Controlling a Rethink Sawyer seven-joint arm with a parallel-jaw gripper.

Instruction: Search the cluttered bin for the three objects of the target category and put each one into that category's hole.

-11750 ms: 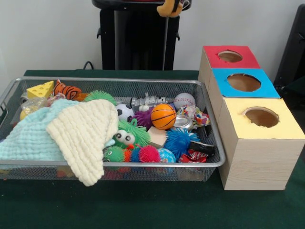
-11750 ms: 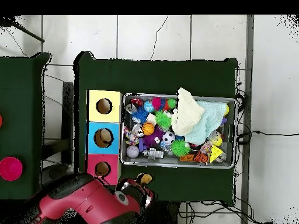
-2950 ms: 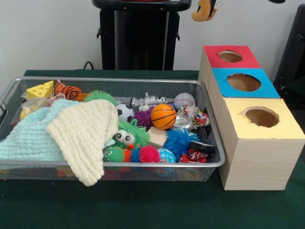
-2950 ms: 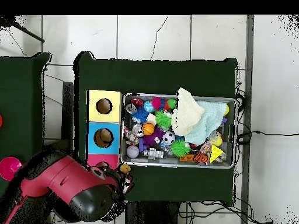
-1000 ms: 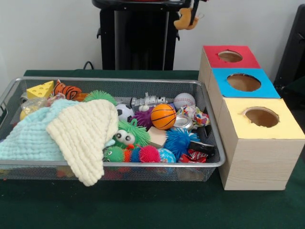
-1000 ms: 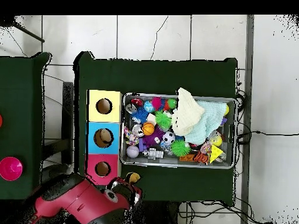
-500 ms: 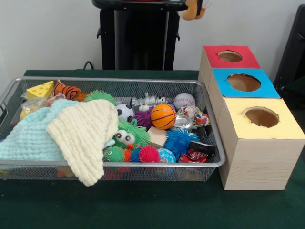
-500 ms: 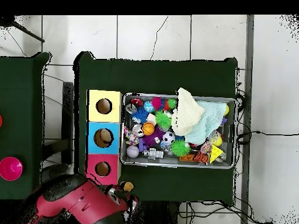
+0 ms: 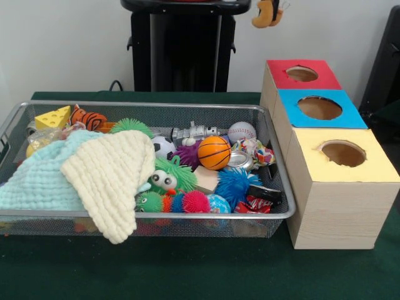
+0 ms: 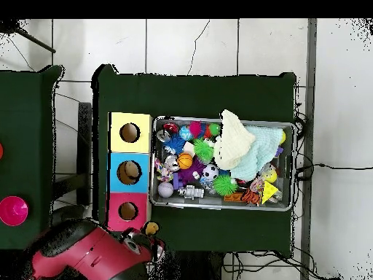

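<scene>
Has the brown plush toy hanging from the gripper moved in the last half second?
Yes. In the front view the brown plush toy has shifted rightward along the top edge, toward above the red-topped hole, though short of it.

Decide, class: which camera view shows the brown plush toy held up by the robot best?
The front view: the brown plush toy hangs at the top edge against the pale wall. The overhead view shows only a small tan blob beside the arm.
</scene>
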